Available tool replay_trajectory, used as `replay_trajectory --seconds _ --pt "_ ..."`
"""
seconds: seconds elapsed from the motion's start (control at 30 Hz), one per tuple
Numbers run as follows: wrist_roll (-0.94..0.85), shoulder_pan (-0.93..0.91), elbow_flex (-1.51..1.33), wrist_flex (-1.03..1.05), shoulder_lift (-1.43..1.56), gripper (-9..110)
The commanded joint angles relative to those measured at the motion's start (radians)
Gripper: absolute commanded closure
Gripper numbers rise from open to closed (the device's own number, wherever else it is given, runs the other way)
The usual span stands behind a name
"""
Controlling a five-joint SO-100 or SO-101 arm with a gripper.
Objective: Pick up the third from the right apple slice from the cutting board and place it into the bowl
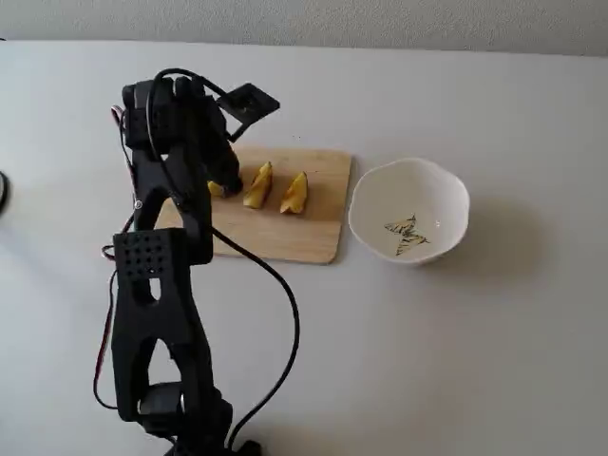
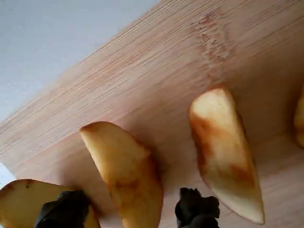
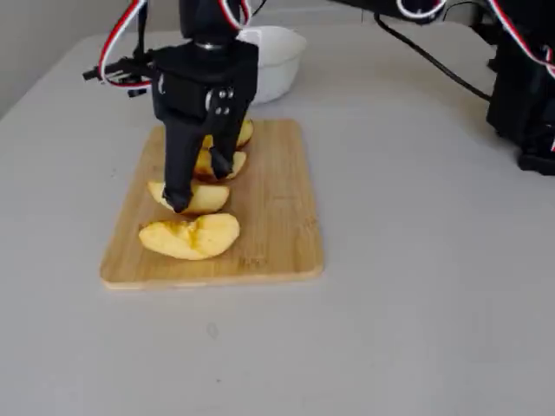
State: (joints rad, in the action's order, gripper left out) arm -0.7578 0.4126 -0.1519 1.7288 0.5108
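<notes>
The cutting board (image 3: 269, 234) was seen carrying four wedges in a row, and the gripper (image 2: 128, 213) was lowered over the apple slice (image 2: 126, 175), its jaws parted on either side and nothing yet grasped. A neighbouring wedge (image 2: 225, 152) lay just beside, so it could be pushed when the jaws close. The bowl (image 1: 366, 204), standing just beside the board, held no fruit.

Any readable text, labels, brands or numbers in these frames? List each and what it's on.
None readable in any view.
The bowl carries only a dark-and-yellow butterfly-like mark, a picture and not lettering.
The cutting board, the apple slices and the black arm show no print or stickers.
</notes>
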Motion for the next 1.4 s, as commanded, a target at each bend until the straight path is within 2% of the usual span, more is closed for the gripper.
replay_trajectory --seconds 0.0,0.2,0.33,0.47,0.6,0.73,0.87,1.03,1.2,1.37 --pt "0.014 0.008 0.058 -0.025 0.002 79" --pt "0.021 0.029 0.058 -0.040 -0.031 89" --pt "0.031 0.046 0.081 -0.041 -0.037 101" --pt "0.074 0.071 0.100 -0.037 -0.005 101" --pt "0.163 0.080 0.249 0.021 0.037 101" --pt "0.293 0.038 0.250 0.048 0.202 101" --pt "0.463 -0.101 0.250 0.061 0.397 101" --pt "0.612 -0.402 0.241 0.074 0.525 101" --pt "0.621 -0.675 0.235 0.078 0.431 101" --pt "0.578 -0.790 0.244 0.077 0.259 101"
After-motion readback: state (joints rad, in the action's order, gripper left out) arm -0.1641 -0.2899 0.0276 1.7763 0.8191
